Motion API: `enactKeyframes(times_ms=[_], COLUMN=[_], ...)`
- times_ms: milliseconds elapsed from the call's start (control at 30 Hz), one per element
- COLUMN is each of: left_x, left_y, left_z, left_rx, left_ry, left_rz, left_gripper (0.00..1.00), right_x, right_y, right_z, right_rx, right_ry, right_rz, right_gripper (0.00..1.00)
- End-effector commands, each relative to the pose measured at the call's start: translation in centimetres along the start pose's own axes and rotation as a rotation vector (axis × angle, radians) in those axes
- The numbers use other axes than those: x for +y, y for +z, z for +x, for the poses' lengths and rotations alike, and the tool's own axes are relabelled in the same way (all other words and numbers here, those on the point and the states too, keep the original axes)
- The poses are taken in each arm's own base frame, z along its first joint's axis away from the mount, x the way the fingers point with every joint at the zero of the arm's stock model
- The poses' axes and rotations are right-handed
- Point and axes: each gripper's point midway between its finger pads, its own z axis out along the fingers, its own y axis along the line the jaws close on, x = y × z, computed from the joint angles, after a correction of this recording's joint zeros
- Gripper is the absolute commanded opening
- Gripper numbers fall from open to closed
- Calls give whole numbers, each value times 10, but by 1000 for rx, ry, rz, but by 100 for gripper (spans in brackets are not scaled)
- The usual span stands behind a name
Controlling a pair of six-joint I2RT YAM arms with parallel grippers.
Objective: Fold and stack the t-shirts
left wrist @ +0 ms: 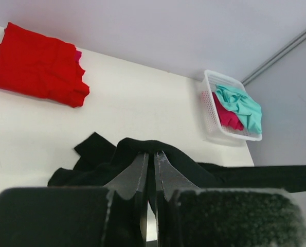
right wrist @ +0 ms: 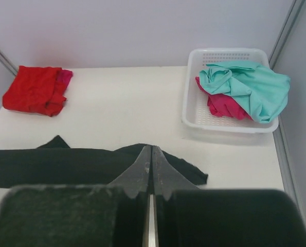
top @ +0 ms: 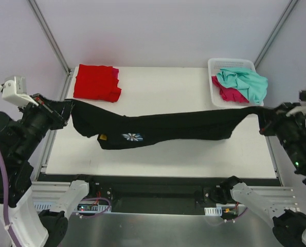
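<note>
A large black t-shirt (top: 163,131) with a small white daisy print (top: 132,137) is stretched across the table between my two grippers, held up in the air clear of the table. My left gripper (top: 68,109) is shut on its left end (left wrist: 142,146). My right gripper (top: 263,121) is shut on its right end (right wrist: 127,154). A folded red t-shirt (top: 95,82) lies at the back left with a magenta-pink one (top: 114,74) showing under it. A teal-mint t-shirt (top: 243,82) and a magenta-pink one (top: 227,92) lie crumpled in the basket.
A white plastic lattice basket (top: 212,67) stands at the back right corner of the white table (top: 168,87). Metal frame posts rise at the back left and back right. The arm bases sit below the table's near edge.
</note>
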Motion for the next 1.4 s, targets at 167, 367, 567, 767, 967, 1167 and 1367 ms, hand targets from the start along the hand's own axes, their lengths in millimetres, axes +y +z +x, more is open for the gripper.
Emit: enactKeyframes(times_ms=[167,367,567,767,967,1167,1367], left_x=[-21,-32,-41,-46,-56,-76,-71], left_y=[-44,-104,-165,-235,-270,-274,-248], left_z=[-23,-33,-36,-29,-31,-45,-51], left_rx=[-152,-327,-491,-646,-701,-731,-718], left_ry=[24,27,0,-18,-13,7,-8], left_rz=[89,152,227,306,336,367,314], left_gripper=[0,0,0,0,0,0,0], right_x=[10,20,30,41,50,53,50], right_y=[-42,-82,-132,-191,-231,-224,-204], right_z=[-20,-30,-40,-31,-32,-34,-44], right_rx=[-194,-252,-333,-425,-488,-503,-503], right_ry=[85,129,145,182,178,173,175], right_rz=[-161,-268,-323,-339,-336,-315,-285], right_gripper=[1,1,1,1,1,1,1])
